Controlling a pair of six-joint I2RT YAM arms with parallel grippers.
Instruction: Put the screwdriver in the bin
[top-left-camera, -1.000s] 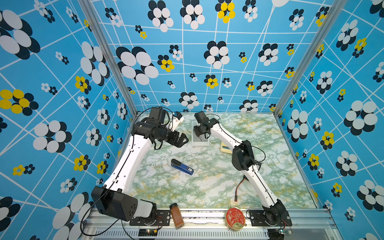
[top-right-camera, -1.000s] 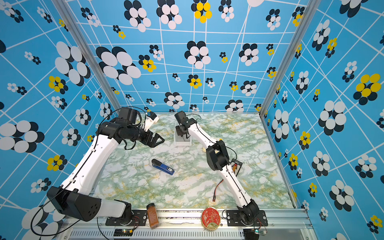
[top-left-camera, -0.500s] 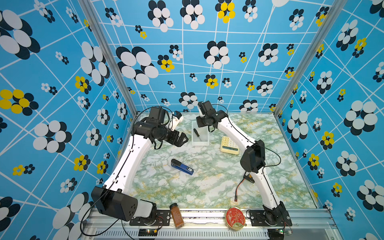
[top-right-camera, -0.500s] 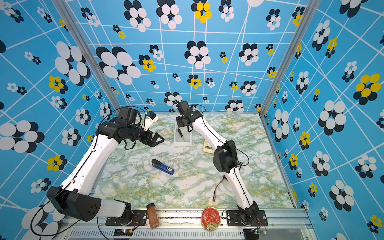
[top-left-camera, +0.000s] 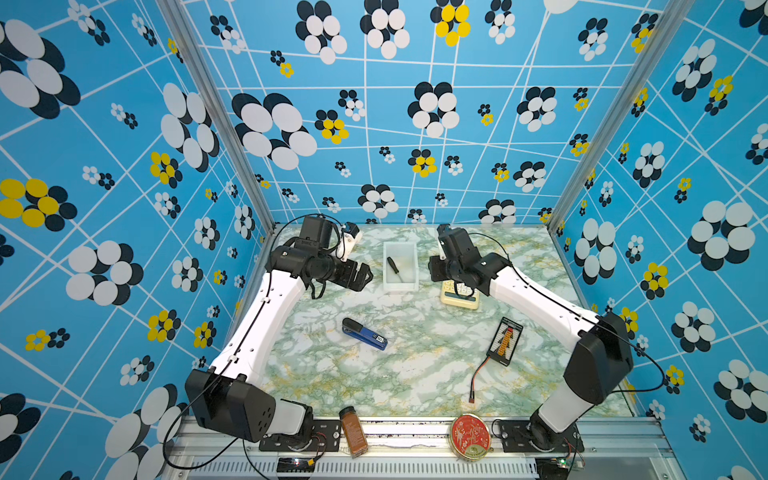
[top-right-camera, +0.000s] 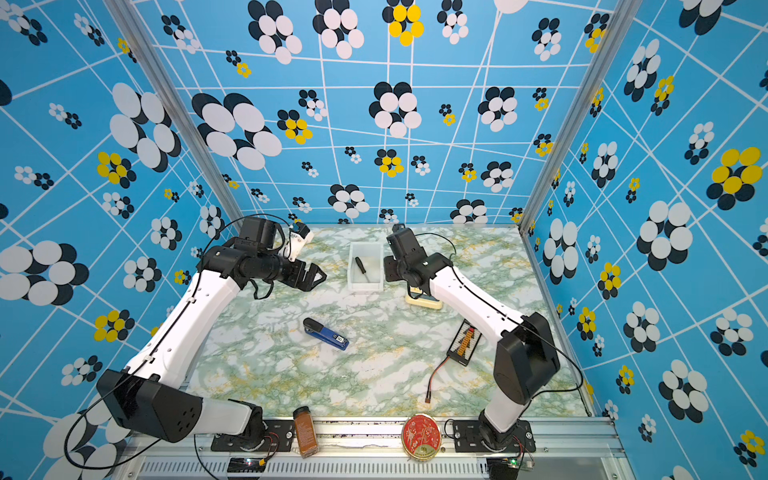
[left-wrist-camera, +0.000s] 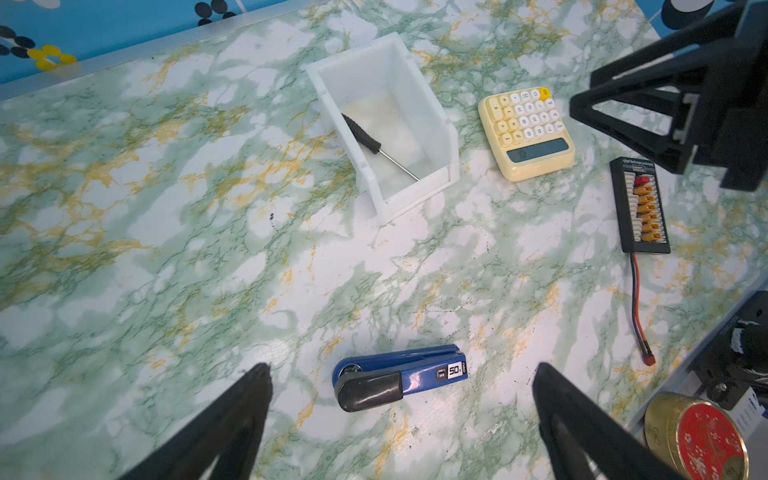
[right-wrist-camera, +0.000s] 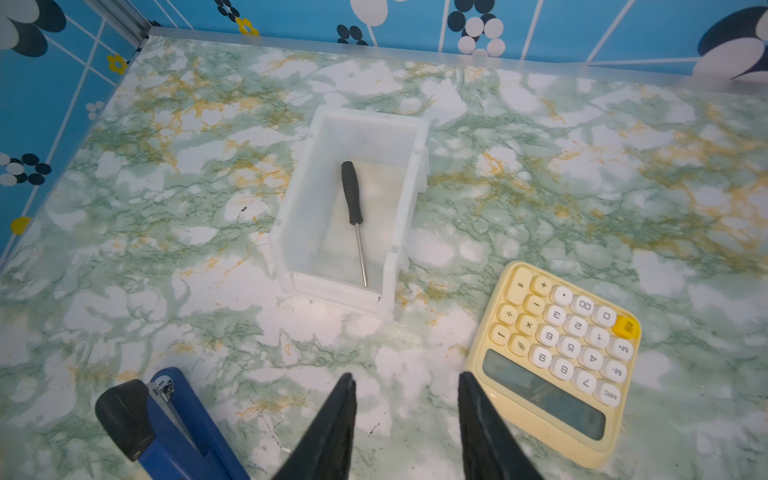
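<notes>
Black-handled, the screwdriver (right-wrist-camera: 353, 208) lay flat inside the white plastic bin (right-wrist-camera: 370, 120). My right pincer (right-wrist-camera: 406, 376) stood parted and empty beside the bin, clear of its walls. I judged it best to lift straight away, nudging neither the bin nor the calculator (right-wrist-camera: 557, 361) next to it.

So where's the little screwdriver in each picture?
In a top view: the screwdriver lies inside the bin, left of the calculator.
In a top view: same spot, inside the bin.
Left wrist view: inside the bin, aslant, handle by the wall away from the calculator.
Right wrist view: inside the bin, tip toward its low front wall.
Shared landmark: the cream-yellow calculator beside the bin.
</notes>
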